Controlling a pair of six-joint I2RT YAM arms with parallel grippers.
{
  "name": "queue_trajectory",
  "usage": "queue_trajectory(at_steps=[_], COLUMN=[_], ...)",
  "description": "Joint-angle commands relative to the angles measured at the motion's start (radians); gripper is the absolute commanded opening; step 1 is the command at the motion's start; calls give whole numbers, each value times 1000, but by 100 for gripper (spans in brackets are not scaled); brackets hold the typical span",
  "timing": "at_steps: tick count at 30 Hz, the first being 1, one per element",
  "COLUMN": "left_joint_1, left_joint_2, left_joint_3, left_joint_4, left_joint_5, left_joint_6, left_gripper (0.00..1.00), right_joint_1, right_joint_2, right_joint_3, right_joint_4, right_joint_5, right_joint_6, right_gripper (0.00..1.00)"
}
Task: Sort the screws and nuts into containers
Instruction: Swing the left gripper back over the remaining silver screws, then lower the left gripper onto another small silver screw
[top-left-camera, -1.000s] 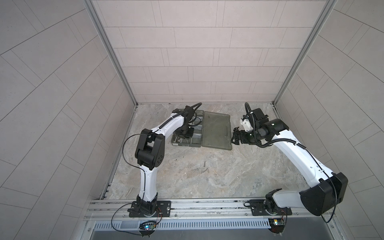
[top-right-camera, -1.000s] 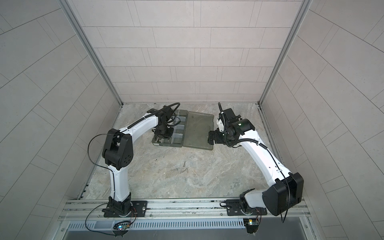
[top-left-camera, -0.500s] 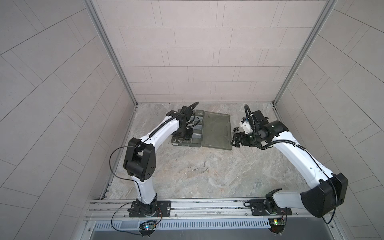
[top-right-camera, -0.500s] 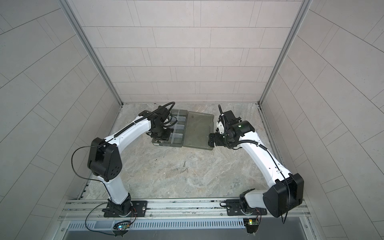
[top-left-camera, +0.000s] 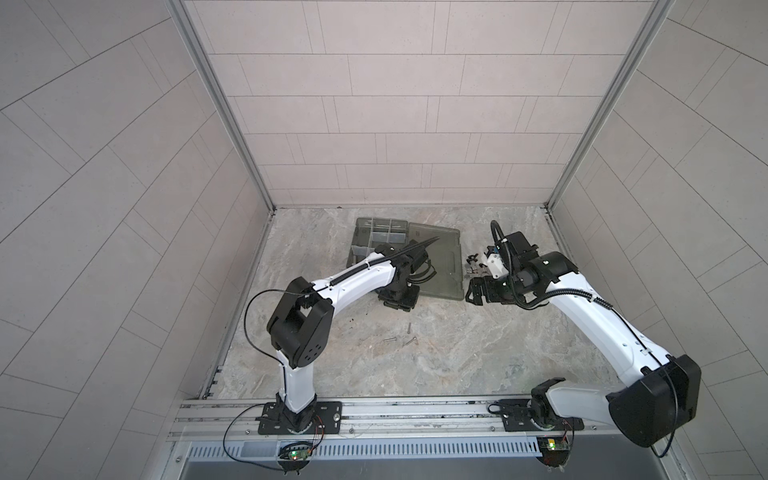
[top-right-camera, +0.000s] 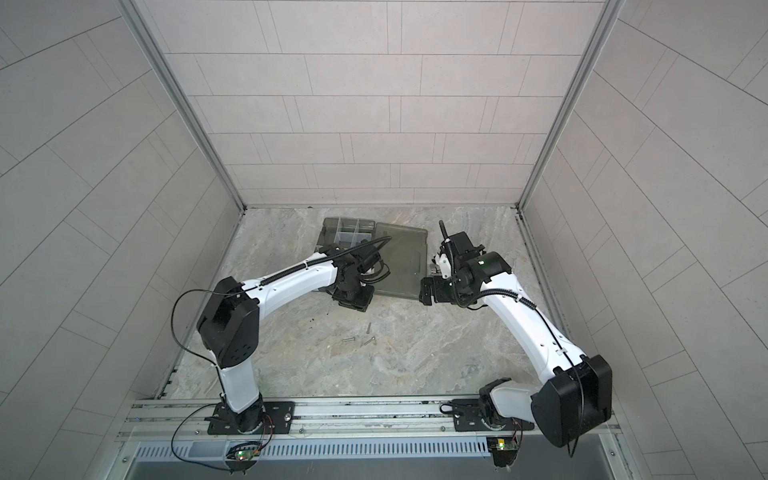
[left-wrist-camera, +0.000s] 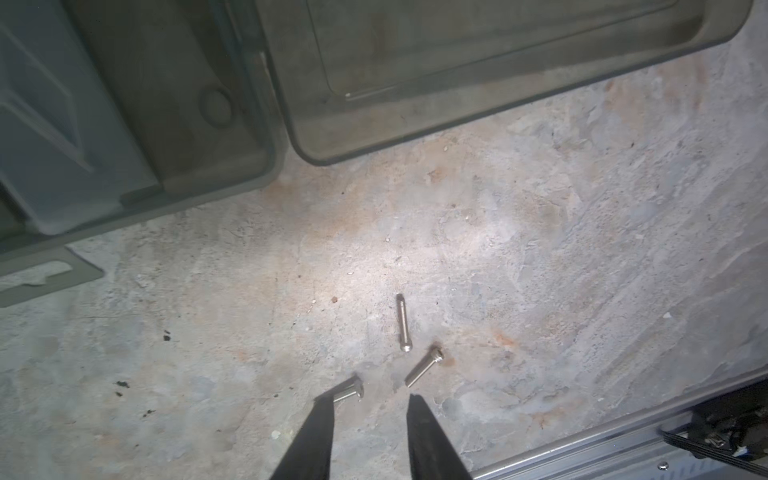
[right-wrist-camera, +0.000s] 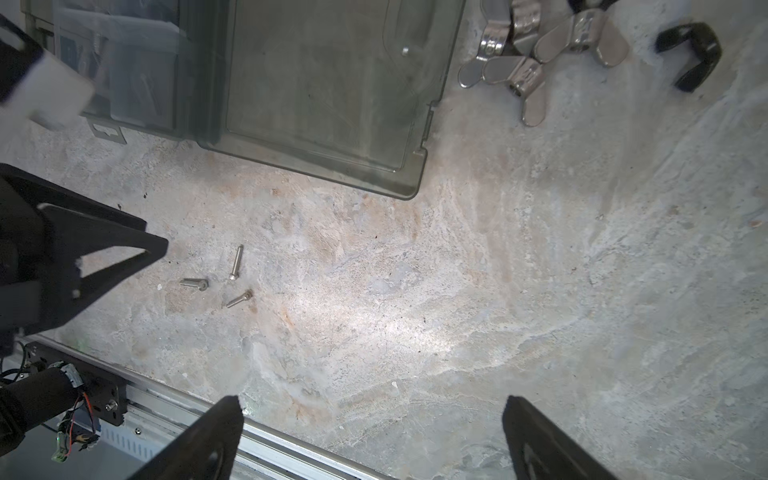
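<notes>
**Three screws loose on the table, both grippers empty-handed**

Top views first. In both top views the organiser case (top-left-camera: 365, 266) sits toward the back of the table (top-left-camera: 478, 353). Its compartments (top-left-camera: 382, 237) are on the left and the flat lid (top-left-camera: 440, 257) is folded out to the right. The left gripper (top-left-camera: 398, 302) hangs over the case's near edge. The screws (top-left-camera: 389, 340), three of them, lie on bare table a bit closer to the rail (top-left-camera: 415, 409), clearly apart from it. The right gripper (top-left-camera: 476, 291) sits just off the lid's near right corner, with a small bunch of silver wing nuts (top-left-camera: 473, 268) right behind it. A top view shows the same layout: left gripper (top-right-camera: 353, 299), screws (top-right-camera: 348, 340), right gripper (top-right-camera: 428, 291).

Left wrist cam: the left gripper (left-wrist-camera: 372, 398) has its jaws partway apart with nothing between them. One screw (left-wrist-camera: 349, 391) pokes out from behind a fingertip (left-wrist-camera: 326, 409); can't tell from here if they touch. The other two (left-wrist-camera: 402, 322) (left-wrist-camera: 424, 366) lie just past the tips, with the case corner beyond.

Right wrist cam: the right gripper (right-wrist-camera: 372, 403) is spread wide, only bare table between its jaws. The screws (right-wrist-camera: 236, 262) are off to one side, near the left gripper (right-wrist-camera: 151, 236) but not touching it. The wing nuts (right-wrist-camera: 540, 58) are heaped just beside the lid (right-wrist-camera: 332, 95), well apart from the right fingers (right-wrist-camera: 216, 432). There's a black curved piece (right-wrist-camera: 694, 54) next to them; no idea what it is.
</notes>
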Motion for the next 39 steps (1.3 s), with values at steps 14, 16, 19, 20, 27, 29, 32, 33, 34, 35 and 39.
queue_trajectory(at_steps=[14, 16, 19, 20, 27, 29, 32, 33, 34, 35, 39], left_joint_1=[-109, -109, -109, -109, -109, -108, -109, -109, -109, -109, -108], left_joint_2=[-26, -21, -11, -7, 17, 27, 33, 35, 36, 38, 55], left_joint_3=[-233, -237, -242, -243, -249, -246, -246, -245, -245, -241, -229], left_joint_4=[244, 259, 271, 275, 273, 273, 273, 272, 272, 269, 258], left_joint_5=[8, 7, 6, 0, -25, -29, -25, -24, -23, -26, -30], left_joint_6=[-77, -84, -85, -80, -49, -41, -32, -30, -26, -22, -7], left_gripper=[35, 35, 35, 35, 35, 35, 35, 35, 35, 35, 35], right_joint_1=[-2, -2, -2, -2, -2, -2, -1, -2, -2, -2, -2], right_joint_2=[-241, -265, -288, -292, -316, -324, -337, -339, -343, -346, -362], right_joint_3=[-57, -64, -67, -68, -75, -77, -80, -82, -83, -86, -98], right_joint_4=[-118, -125, -135, -135, -129, -131, -132, -133, -135, -137, -138], right_joint_5=[92, 108, 112, 113, 116, 123, 128, 127, 129, 130, 131], right_joint_6=[102, 98, 103, 106, 139, 146, 158, 160, 162, 164, 174], right_gripper=[99, 99, 99, 99, 99, 99, 99, 99, 99, 99, 99])
